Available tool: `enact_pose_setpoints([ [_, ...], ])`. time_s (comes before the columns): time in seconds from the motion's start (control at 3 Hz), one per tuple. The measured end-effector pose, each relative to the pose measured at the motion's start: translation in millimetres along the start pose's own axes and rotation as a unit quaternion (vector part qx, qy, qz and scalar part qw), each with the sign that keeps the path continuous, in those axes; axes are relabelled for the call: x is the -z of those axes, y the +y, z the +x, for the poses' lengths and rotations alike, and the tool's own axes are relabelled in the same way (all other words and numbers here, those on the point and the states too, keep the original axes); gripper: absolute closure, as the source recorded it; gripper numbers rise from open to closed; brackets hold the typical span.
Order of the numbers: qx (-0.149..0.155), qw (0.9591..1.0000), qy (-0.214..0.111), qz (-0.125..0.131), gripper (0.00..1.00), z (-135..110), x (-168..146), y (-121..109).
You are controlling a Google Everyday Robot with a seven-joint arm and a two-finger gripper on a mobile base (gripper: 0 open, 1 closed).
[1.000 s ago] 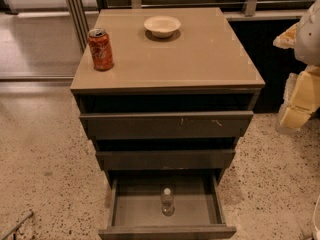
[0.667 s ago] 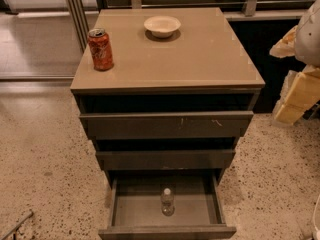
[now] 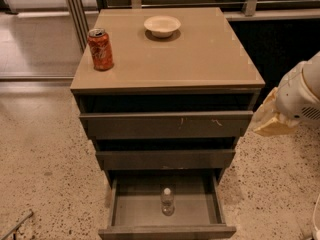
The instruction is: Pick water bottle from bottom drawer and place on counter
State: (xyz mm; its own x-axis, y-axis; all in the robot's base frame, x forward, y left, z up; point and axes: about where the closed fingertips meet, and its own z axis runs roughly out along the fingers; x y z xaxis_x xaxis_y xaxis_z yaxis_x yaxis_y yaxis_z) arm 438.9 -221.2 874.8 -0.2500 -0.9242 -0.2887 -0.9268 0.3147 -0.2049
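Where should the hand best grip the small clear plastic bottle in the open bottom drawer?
Around its body just below the white cap, coming from above and front: the small clear plastic bottle stands upright in the grey open bottom drawer, clear of its walls. The hand hangs right of the cabinet.

A red-orange soda can (image 3: 100, 49) stands upright near the left edge of the counter (image 3: 200, 59). A shallow cream bowl (image 3: 162, 26) sits midway along the back edge — well apart. Speckled terrazzo floor (image 3: 45, 154) all around.

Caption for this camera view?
Water bottle stands in the open bottom drawer; the gripper hangs right of the cabinet.
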Motion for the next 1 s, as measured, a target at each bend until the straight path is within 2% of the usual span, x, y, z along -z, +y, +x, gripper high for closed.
enact_pose_setpoints([
  [0.33, -0.024, 0.9987, -0.039, -0.021, 0.89, 15, -77, 12],
  [0.67, -0.050, 0.9958, -0.051, -0.056, 1.00, 33, -162, 24],
  [1.0, -0.050, 0.9958, -0.051, -0.056, 1.00, 33, -162, 24],
])
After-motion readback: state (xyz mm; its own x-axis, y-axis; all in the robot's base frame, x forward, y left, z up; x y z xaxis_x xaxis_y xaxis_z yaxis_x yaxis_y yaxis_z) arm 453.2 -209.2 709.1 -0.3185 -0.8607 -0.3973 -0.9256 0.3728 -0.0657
